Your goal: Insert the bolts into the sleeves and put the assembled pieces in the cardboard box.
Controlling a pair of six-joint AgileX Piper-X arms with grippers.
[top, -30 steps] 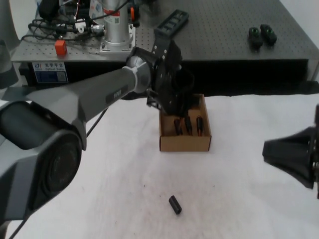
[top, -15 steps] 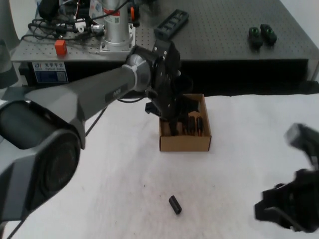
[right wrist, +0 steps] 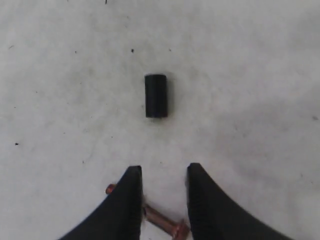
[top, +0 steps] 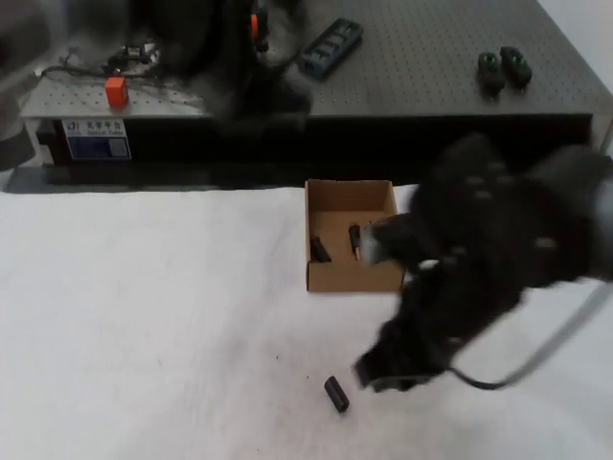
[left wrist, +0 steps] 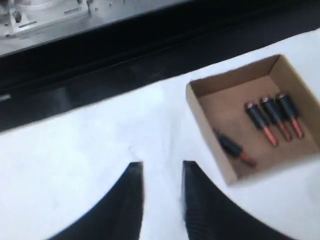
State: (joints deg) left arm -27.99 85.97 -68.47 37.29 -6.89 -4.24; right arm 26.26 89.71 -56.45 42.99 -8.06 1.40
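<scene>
We count four assembled pieces (left wrist: 262, 122) in the cardboard box (left wrist: 235, 82), one sleeve (right wrist: 156, 95) on the tabletop (right wrist: 240, 75), and one bolt (right wrist: 162, 220) beneath the right gripper (right wrist: 161, 170). Left gripper (left wrist: 161, 165) and right gripper: jaws released, grasping nothing.

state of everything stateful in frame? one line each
box: open, four pieces inside
pieces: assembled, bolts in sleeves, lying flat
sleeve: loose, on its side, no bolt sticking out
left end effector: open, empty
right end effector: open, empty
bolt: loose, not in a sleeve, partly under right end effector
</scene>
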